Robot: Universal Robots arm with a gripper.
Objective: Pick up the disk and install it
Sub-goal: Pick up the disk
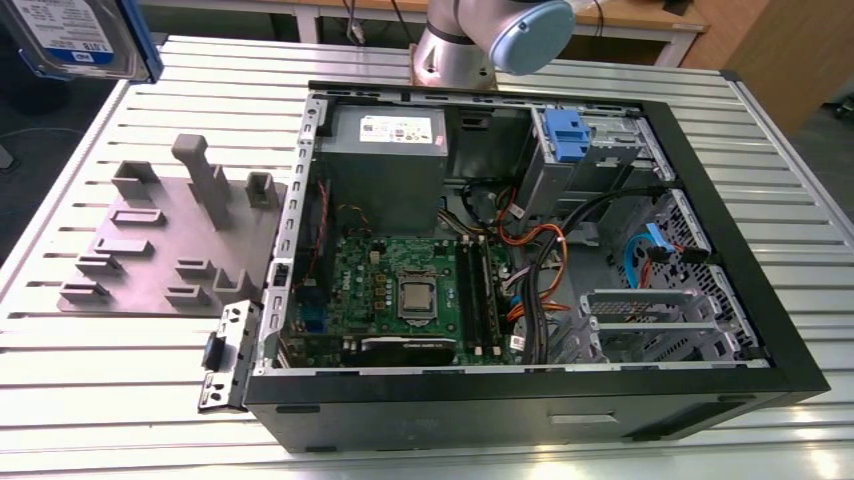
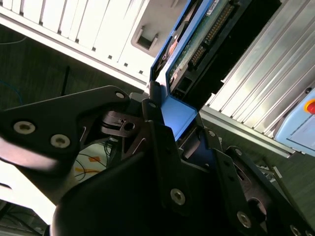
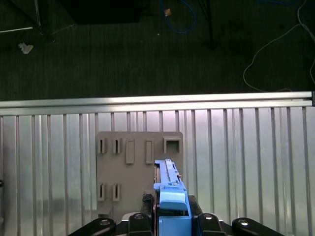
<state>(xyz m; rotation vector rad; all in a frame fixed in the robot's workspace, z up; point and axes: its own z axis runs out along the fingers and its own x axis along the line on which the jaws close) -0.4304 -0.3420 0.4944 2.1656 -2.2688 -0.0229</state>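
Slatted table [image 1: 107,360]: computer case [image 1: 534,412], grey fixture [image 1: 167,245].

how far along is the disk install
Pickup looks done: the gripper is shut on the disk, held in the air above the grey holder plate. Left to do: the disk is not yet inside the open computer case.

Blue-framed disk [image 1: 83,35] with blue-and-white label, grey fixture plate [image 1: 167,245], green motherboard [image 1: 400,290], black case [image 1: 534,410], silver ribbed table [image 1: 120,400]
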